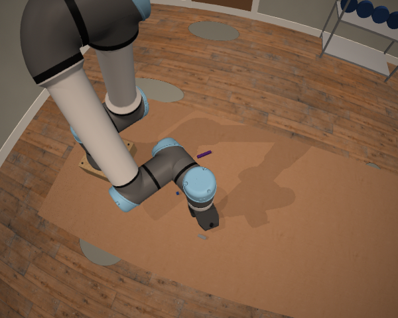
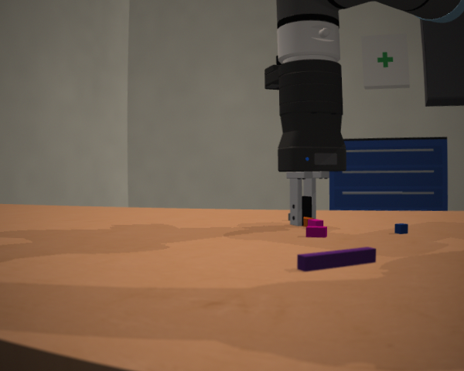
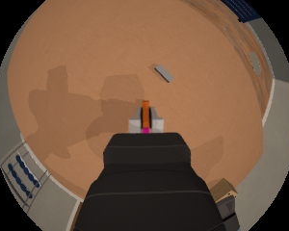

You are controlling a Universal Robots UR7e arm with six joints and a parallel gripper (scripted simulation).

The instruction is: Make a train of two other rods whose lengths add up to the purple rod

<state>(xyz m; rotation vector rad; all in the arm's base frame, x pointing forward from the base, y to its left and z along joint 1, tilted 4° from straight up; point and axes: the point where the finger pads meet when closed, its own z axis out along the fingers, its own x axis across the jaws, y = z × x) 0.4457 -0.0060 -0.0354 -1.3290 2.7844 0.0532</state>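
Observation:
My gripper (image 2: 301, 217) (image 3: 145, 114) is shut on the orange rod (image 2: 307, 219) (image 3: 144, 107) and holds it down at the table top. The rod points away from the wrist camera. The magenta rod (image 2: 316, 231) (image 3: 144, 130) lies flat right behind the orange rod's near end, in line with it; I cannot tell whether they touch. The purple rod (image 1: 203, 154) (image 2: 336, 258) lies flat and apart, closer to the exterior camera. In the top view the wrist hides the fingers and both of these rods.
A grey rod (image 1: 201, 236) (image 3: 164, 72) lies just beyond the gripper. A small blue rod (image 1: 177, 193) (image 2: 400, 228) lies off to the side under the forearm. The arm's wooden base block (image 1: 133, 148) stands at the table's left.

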